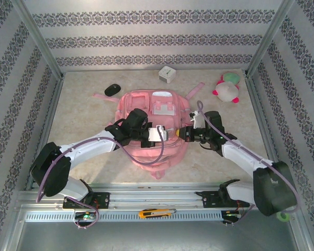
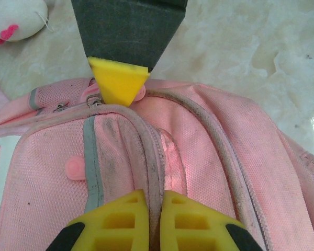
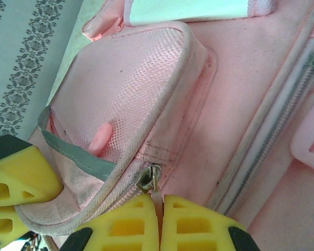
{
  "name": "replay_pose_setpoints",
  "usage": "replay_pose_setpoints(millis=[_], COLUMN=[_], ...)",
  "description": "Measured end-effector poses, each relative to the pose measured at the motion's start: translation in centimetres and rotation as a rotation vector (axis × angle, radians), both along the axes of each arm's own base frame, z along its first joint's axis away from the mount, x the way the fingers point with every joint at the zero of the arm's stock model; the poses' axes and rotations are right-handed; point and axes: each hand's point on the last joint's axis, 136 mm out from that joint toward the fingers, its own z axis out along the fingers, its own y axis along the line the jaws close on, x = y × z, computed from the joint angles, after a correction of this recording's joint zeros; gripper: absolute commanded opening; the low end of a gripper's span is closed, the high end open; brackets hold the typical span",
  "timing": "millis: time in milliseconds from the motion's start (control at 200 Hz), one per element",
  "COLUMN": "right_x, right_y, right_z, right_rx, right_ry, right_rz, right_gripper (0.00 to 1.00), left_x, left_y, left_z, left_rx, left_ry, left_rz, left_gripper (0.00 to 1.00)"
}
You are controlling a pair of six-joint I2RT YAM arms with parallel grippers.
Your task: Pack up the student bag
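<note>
Pinching the student bag [image 1: 135, 102] near its middle: left gripper [image 2: 156, 208] squeezed shut on its piped seam [image 2: 150, 151], right gripper [image 3: 158, 210] clamped on a zipper pull [image 3: 148, 181], bag lying right beneath both.

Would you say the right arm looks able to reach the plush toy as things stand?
Probably not yet: the right gripper is shut on the student bag's zipper pull. Once released, bare table leads to the plush toy.
</note>
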Motion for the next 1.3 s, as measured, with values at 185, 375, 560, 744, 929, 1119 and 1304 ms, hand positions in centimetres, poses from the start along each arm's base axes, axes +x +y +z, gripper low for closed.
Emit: replay_pose_setpoints(millis=[185, 375, 560, 744, 929, 1119, 1304], right_x=[0.8, 1.8, 1.1, 1.8, 3.0, 2.4, 1.3], right_y=[0.6, -1.2, -2.5, -2.0, -0.1, 1.3, 0.9], right_z=[0.0, -0.1, 3.8, 8.3, 5.5, -1.8, -7.2], right_rx=[0.014, -0.035, -0.071, -0.140, -0.239, -0.375, -0.411], right_ry=[0.005, 0.001, -0.071, -0.151, -0.069, 0.091, 0.170], right_rz=[0.020, -0.078, -0.141, -0.156, -0.101, -0.041, -0.064], right_gripper=[0.00, 0.47, 0.65, 0.66, 0.62, 0.53, 0.42], left_x=[0.4, -0.9, 1.5, 3.9, 4.1, 2.7, 1.9], left_y=[0.5, 1.3, 4.2, 11.6, 18.1, 18.0, 16.7], left_z=[-0.2, 0.7, 4.8, 6.8, 4.5, -3.0, -8.5], left_rx=[0.001, -0.056, -0.176, -0.292, -0.423, -0.341, -0.292], left_ry=[-0.002, 0.066, 0.159, 0.258, 0.377, 0.563, 0.706], left_rz=[0.015, 0.083, 0.470, 0.974, 1.281, 1.357, 1.363], left_gripper=[0.18, 0.58, 0.67, 0.75, 0.74, 0.70, 0.47])
